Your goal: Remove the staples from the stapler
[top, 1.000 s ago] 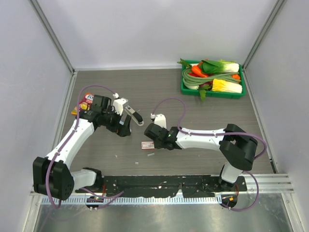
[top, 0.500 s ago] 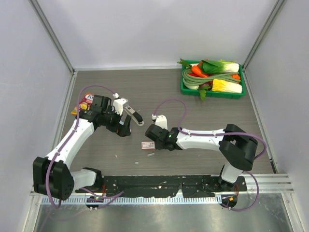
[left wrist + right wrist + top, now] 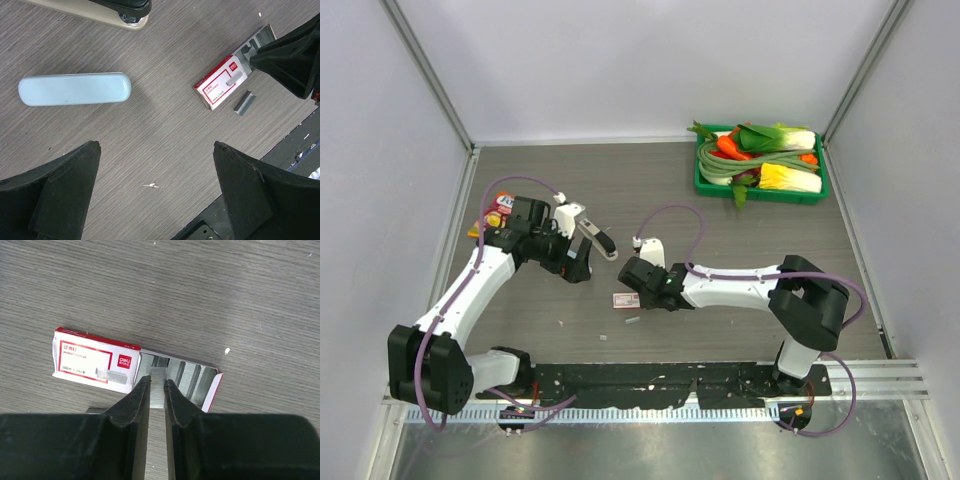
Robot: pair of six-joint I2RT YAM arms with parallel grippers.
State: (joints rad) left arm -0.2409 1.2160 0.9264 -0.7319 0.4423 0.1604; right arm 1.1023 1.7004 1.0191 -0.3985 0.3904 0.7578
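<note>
The stapler's pale blue top lies flat on the table in the left wrist view. A white and dark part lies beyond it and also shows in the top view. My left gripper is open and empty above the table, near that part. My right gripper is shut on a silvery strip of staples, whose tip is over the open tray of the small pink-and-white box. One loose staple strip lies beside the box.
A green basket of vegetables stands at the back right. Coloured packets lie at the left edge behind the left arm. Small pale bits lie near the front rail.
My right gripper has edged slightly down at the box. The left arm has not visibly moved.
</note>
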